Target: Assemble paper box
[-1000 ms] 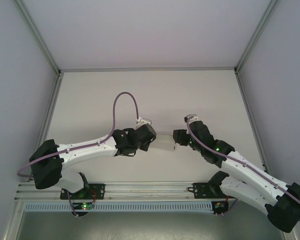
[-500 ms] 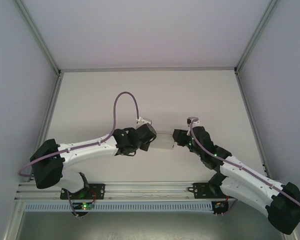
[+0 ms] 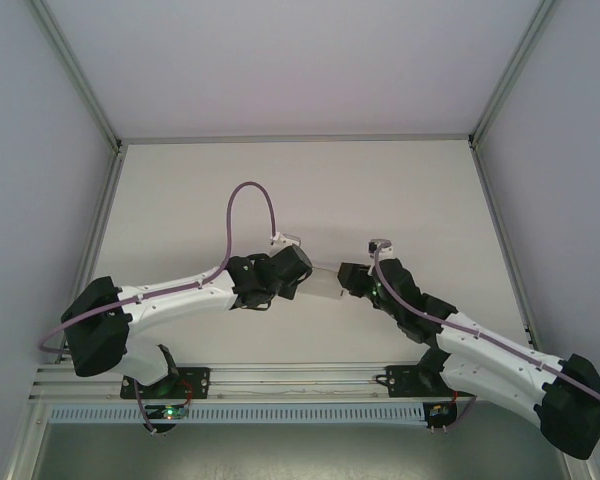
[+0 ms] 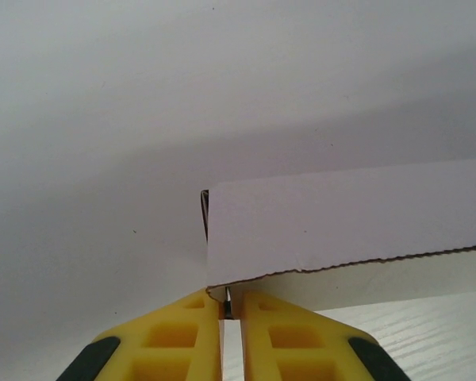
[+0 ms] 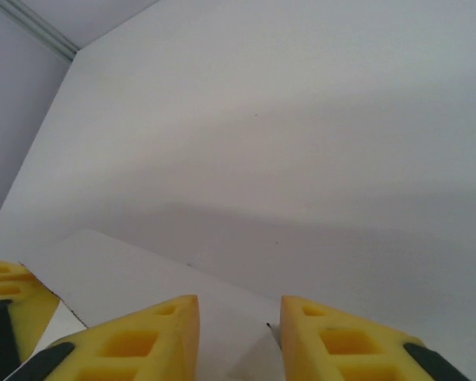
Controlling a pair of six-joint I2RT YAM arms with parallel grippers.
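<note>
The paper box (image 3: 325, 284) is white paperboard held just above the table between the two arms. My left gripper (image 3: 302, 281) is shut on its left edge. In the left wrist view the yellow fingers (image 4: 182, 333) pinch a thin wall of the paper box (image 4: 341, 214), and a flap with a rough cut edge rises above them. My right gripper (image 3: 346, 279) is at the box's right end. In the right wrist view that gripper (image 5: 238, 317) is open, and a flat panel of the paper box (image 5: 135, 274) lies under and between its fingers.
The white table (image 3: 300, 190) has free room behind the box. Grey walls stand to the left and right, and a metal rail (image 3: 300, 378) runs along the near edge. A purple cable (image 3: 242, 200) loops above the left wrist.
My right gripper has moved left and closed in on the box's right end. The left gripper has kept its hold and barely moved.
</note>
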